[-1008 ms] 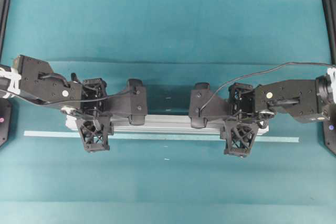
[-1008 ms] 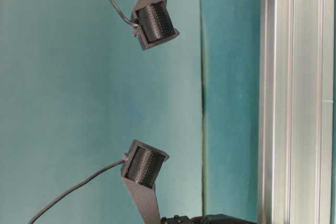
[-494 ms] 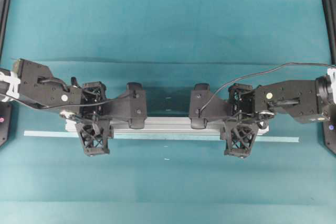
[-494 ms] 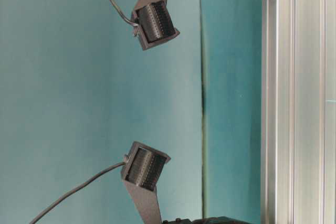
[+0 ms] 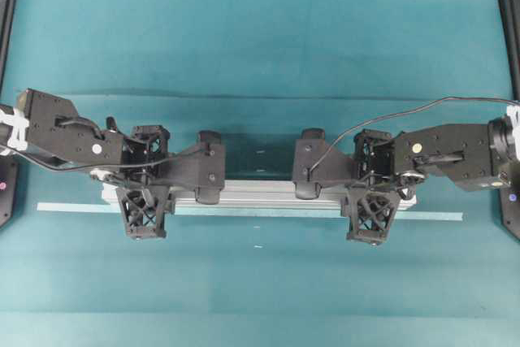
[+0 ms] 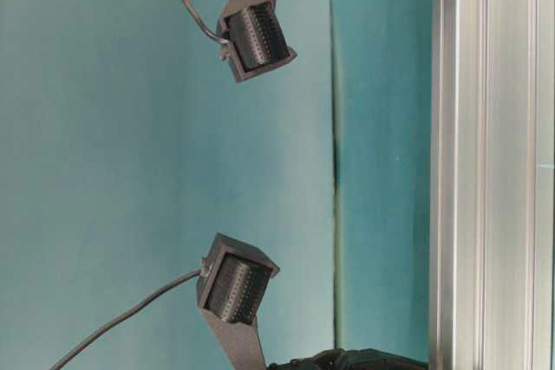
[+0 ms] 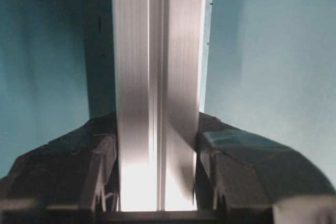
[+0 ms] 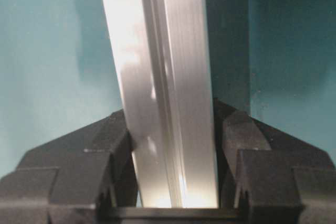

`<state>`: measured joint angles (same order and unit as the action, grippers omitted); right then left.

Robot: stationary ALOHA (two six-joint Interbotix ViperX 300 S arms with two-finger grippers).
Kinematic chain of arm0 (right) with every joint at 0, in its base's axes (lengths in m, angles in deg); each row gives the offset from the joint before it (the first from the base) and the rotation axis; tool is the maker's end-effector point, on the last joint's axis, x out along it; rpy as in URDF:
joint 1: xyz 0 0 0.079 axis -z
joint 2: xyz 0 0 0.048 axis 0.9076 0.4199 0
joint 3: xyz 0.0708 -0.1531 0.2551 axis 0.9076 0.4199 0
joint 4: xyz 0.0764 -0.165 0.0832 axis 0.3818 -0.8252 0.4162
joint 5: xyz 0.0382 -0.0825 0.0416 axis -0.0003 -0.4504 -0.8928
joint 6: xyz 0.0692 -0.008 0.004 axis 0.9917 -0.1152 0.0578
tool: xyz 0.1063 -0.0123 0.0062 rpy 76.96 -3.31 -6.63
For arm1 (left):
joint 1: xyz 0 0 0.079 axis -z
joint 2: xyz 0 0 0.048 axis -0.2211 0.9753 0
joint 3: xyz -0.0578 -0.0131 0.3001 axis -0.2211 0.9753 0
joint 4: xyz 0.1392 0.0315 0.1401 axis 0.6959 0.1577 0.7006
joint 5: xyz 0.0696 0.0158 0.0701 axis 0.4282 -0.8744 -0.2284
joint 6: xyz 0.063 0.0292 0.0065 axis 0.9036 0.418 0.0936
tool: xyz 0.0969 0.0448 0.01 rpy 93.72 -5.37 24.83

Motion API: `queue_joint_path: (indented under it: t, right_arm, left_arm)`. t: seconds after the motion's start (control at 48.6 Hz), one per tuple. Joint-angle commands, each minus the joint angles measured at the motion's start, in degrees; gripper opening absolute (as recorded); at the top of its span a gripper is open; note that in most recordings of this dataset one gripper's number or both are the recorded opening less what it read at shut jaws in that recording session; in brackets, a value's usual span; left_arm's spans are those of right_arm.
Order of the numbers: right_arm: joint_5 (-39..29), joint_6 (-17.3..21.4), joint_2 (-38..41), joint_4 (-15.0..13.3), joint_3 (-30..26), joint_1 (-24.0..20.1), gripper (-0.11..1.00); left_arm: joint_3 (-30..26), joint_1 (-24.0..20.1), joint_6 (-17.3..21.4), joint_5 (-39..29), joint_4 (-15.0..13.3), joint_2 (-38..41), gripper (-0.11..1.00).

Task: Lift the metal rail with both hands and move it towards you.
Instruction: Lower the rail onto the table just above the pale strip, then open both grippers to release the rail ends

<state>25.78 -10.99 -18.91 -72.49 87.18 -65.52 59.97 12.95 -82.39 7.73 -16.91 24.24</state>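
Now the big teal bench (image 5: 260, 38) looks the same as a second ago. The metal rail (image 5: 268, 193) lies level across the middle, just above the thin pale tape strip (image 5: 431, 216). Its left end has slid a little toward the tape since then, while its right end has stayed put.

The left arm (image 5: 61, 132) has turned a bit, and its wrist camera (image 6: 236, 288) now tips differently in the table-level view. The right arm (image 5: 451, 156) has not moved.

The left claw (image 5: 146, 178) is pinching the rail near its left end, one black finger (image 7: 79, 171) pressed on each side. The right claw (image 5: 374, 180) is pinching the rail near its right end the same way, with a finger (image 8: 89, 166) tight against each side.
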Motion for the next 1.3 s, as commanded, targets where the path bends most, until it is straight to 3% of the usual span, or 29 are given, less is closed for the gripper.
queue_joint_path:
  t: [0.0, 0.062, 0.165, 0.267, 0.391, 0.432, 0.74, 1.008, 1.275]
  right_arm:
    - [0.7, 0.8, 0.9, 1.1, -0.4, -0.9, 0.41]
    - [0.7, 0.8, 0.9, 1.1, -0.5, -1.0, 0.46]
    - [0.7, 0.9, 0.9, 1.2, -0.6, -0.9, 0.73]
    - [0.9, 0.8, 0.9, 1.5, -0.6, -1.0, 0.92]
    - [1.2, 0.6, 0.9, 1.5, -0.6, -1.0, 0.96]
    - [1.7, 0.5, 0.9, 1.4, -0.6, -1.0, 0.96]
    - [3.3, 0.8, -4.2, 0.9, -1.8, 0.0, 0.96]
    - [4.1, 0.4, -15.4, 0.2, -1.6, 0.8, 0.96]
    - [9.7, 0.0, -28.1, -2.2, 2.5, 1.1, 0.96]
  left_arm:
    - [-0.9, -0.9, 0.0, 1.7, 0.2, -0.8, 0.3]
    - [-1.1, -0.9, -0.1, 1.7, 0.2, -0.9, 0.3]
    - [-1.1, -0.9, -0.2, 1.7, 0.2, -1.0, 0.34]
    - [-1.1, -0.8, -0.3, 1.7, 0.1, -1.3, 0.63]
    - [-1.0, -0.7, -0.1, 1.3, 0.1, -1.8, 0.94]
    - [-1.1, -0.7, -0.1, 0.5, 0.1, -2.0, 0.98]
    - [-2.0, 0.7, -0.3, -3.3, 0.2, -8.3, 0.95]
    - [-1.5, 0.8, 0.0, -3.1, 0.1, -19.4, 0.95]
    - [3.6, 0.7, 0.4, 1.2, 0.1, -30.2, 0.95]
